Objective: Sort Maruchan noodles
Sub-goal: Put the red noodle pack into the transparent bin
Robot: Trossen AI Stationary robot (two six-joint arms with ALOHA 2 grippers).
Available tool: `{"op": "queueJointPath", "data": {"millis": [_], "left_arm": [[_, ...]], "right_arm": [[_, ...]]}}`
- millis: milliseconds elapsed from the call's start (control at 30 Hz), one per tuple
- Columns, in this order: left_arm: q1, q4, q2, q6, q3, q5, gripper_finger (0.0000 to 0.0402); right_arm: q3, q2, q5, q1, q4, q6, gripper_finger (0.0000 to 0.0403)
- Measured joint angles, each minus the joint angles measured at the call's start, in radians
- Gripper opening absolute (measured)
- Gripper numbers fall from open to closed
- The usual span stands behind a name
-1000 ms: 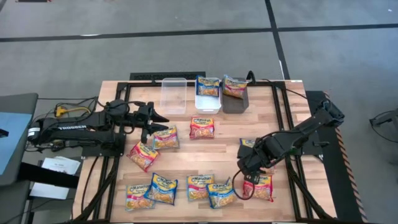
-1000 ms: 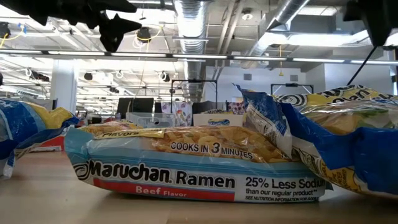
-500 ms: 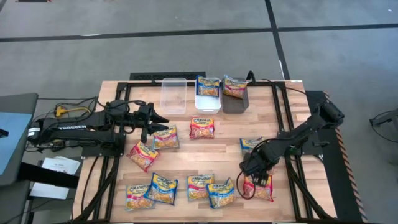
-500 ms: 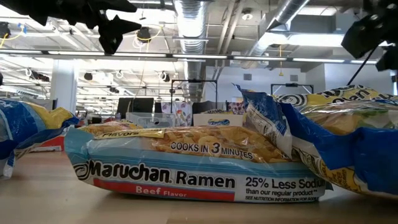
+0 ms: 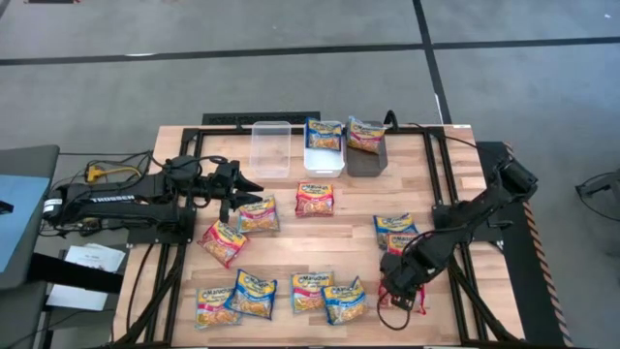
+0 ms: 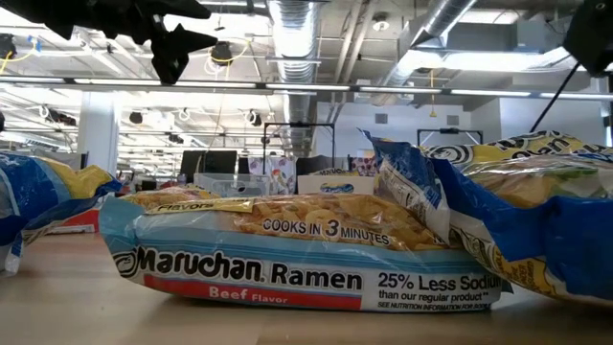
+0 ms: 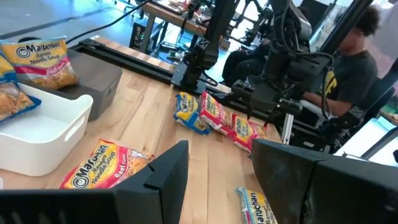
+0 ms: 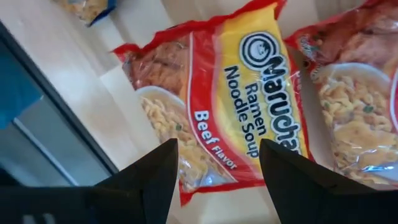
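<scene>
Now my right gripper (image 8: pixel 214 180) hovers, fingers wide, over a red beef packet (image 8: pixel 230 99), needing to lower and pinch it.

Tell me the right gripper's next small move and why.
Probably lower straight down and close. The right gripper is open and hangs over the red beef packet at the table's near right edge, the packet showing between its fingers. The left gripper waits open above the table's left side.
</scene>
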Motion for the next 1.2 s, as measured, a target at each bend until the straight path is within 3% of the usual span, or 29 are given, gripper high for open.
{"op": "queueJointPath", "data": {"millis": [267, 767, 867, 1100, 1200], "left_arm": [[0.000, 0.000, 0.000, -0.001, 0.000, -0.001, 0.0164], [0.000, -0.026, 0.000, -0.022, 0.000, -0.009, 0.0164], [0.000, -0.028, 0.000, -0.022, 0.000, -0.010, 0.0164], [0.000, -0.028, 0.000, -0.022, 0.000, -0.010, 0.0164], [0.000, -0.028, 0.000, -0.022, 0.000, -0.010, 0.0164]], "right_arm": [[0.000, 0.037, 0.061, 0.030, 0.023, 0.069, 0.0249], [0.011, 0.229, -0.039, 0.015, 0.093, 0.031, 0.0242], [0.010, 0.233, -0.054, 0.014, 0.111, 0.042, 0.0209], [0.006, 0.232, -0.074, 0.005, 0.167, 0.062, 0.0060], [0.006, 0.232, -0.084, 0.005, 0.182, 0.067, 0.0013]]}}
